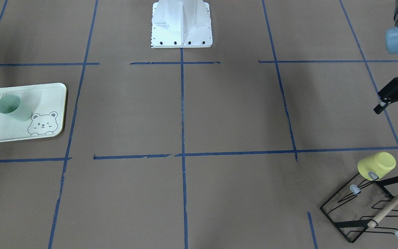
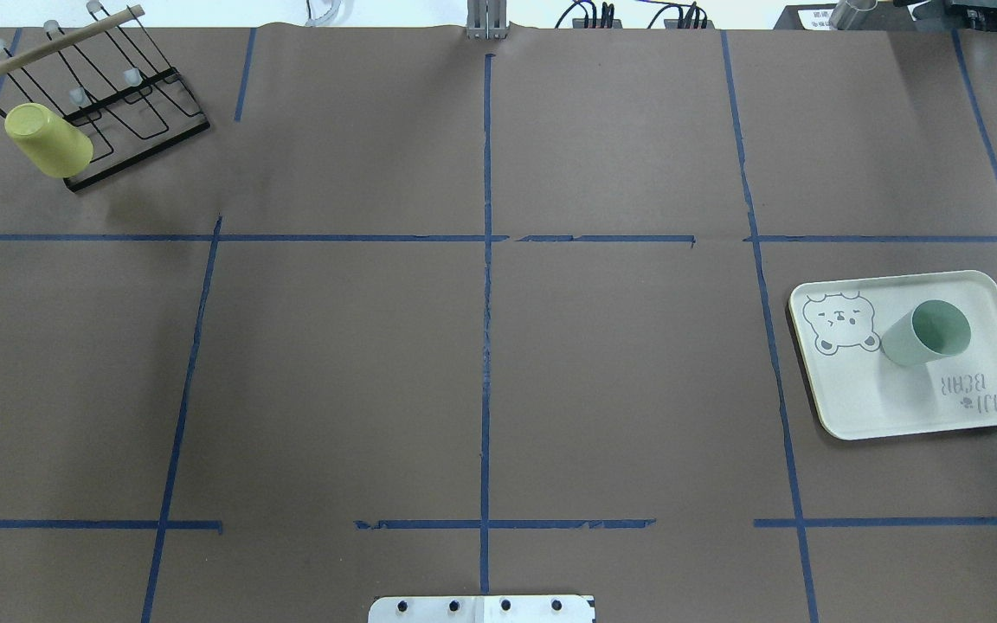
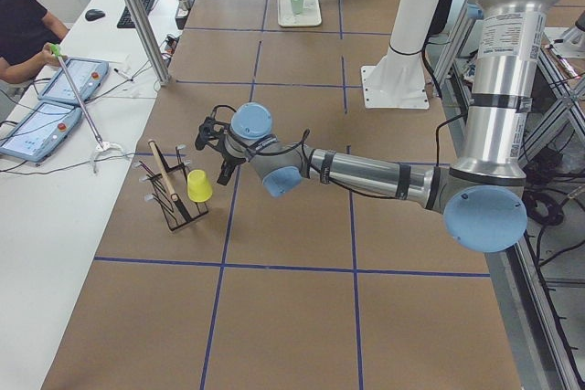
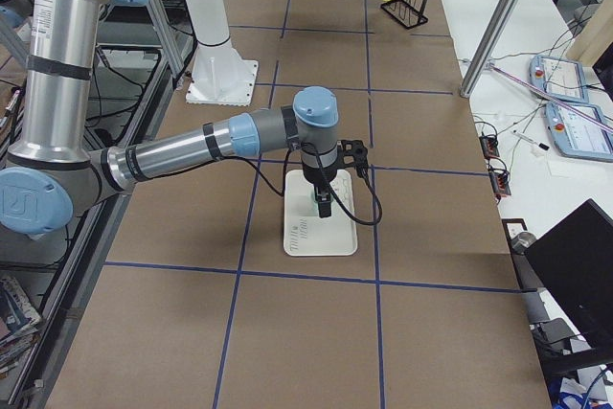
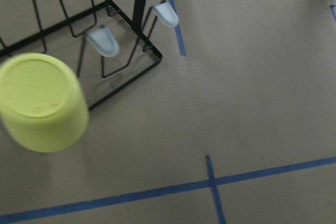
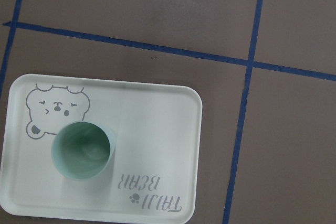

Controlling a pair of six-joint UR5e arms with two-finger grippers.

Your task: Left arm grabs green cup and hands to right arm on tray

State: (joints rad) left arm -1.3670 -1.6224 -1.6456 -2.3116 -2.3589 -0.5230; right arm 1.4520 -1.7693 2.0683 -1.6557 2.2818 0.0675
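Observation:
The green cup stands upright, mouth up, on the tray, beside the bear drawing. It also shows in the overhead view and the right wrist view, on the tray. My left gripper hangs open and empty above the table's far left end, close to the cup rack, far from the cup. My right gripper shows only in the exterior right view, held above the tray; it is open. Its fingers are not in the right wrist view.
A yellow cup hangs upside down on a black wire rack with a wooden rod, near my left gripper; it fills the left of the left wrist view. The white robot base stands at the table's middle edge.

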